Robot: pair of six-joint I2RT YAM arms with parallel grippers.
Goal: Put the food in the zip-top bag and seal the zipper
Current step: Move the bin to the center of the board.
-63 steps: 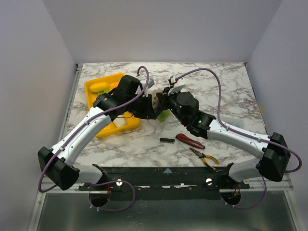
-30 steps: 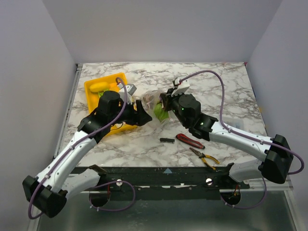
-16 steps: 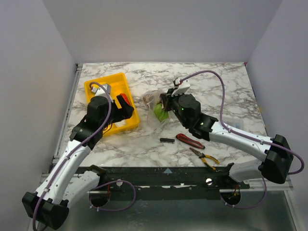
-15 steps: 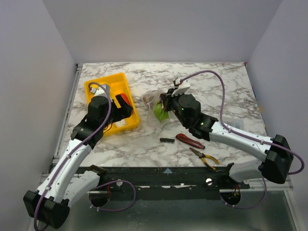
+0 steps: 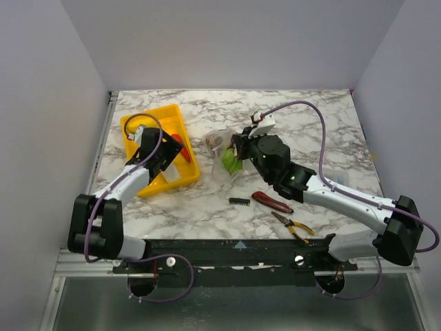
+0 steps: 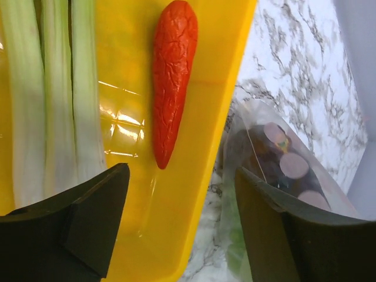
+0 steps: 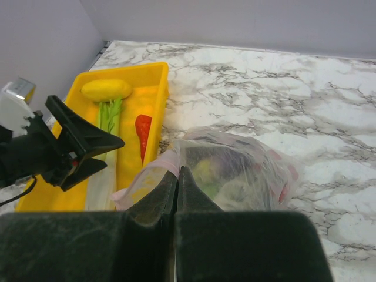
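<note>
In yellow tray (image 6: 202,153), red pepper (image 6: 173,76) lengthwise, left jaws open, right jaws gripping bag (image 7: 235,164).

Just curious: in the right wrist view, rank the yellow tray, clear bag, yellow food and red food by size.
1. yellow tray
2. zip-top bag
3. yellow piece and red piece, too alike to rank
</note>
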